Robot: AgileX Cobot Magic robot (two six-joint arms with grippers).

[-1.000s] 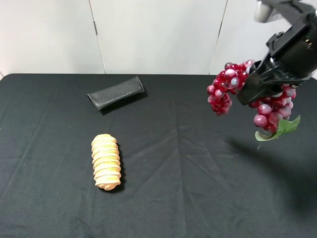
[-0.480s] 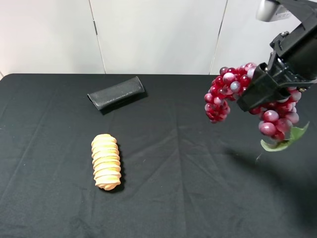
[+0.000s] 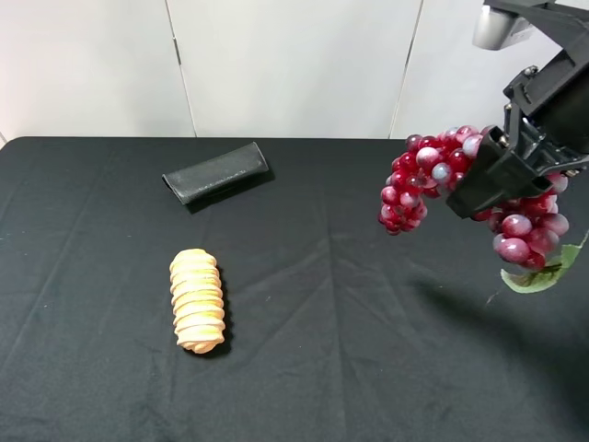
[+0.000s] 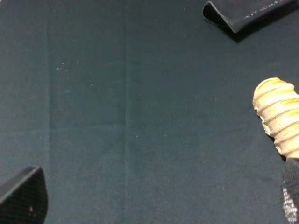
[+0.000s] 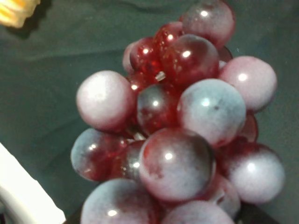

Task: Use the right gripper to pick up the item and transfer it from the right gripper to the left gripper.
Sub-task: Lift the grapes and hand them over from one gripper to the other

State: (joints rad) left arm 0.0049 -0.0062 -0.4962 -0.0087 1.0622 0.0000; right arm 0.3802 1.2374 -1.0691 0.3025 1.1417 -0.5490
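I found the right gripper [image 3: 504, 177], upper right, with jaws clamped mid-bunch on the grapes [image 3: 416, 175], clear of the surface [image 3: 322, 350]. Both ends hung loose, so a swing could shake them free. On the left gripper [image 4: 156, 200], jaws stood apart.

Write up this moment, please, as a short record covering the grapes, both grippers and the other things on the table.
grapes: in the air over the table's right side, hanging down on both sides of the right gripper
right gripper: shut on the grapes
left gripper: open, empty, above the table near the roll
roll: lying on the table, left of centre
pouch: lying behind the roll, apart from it
handover: not yet done
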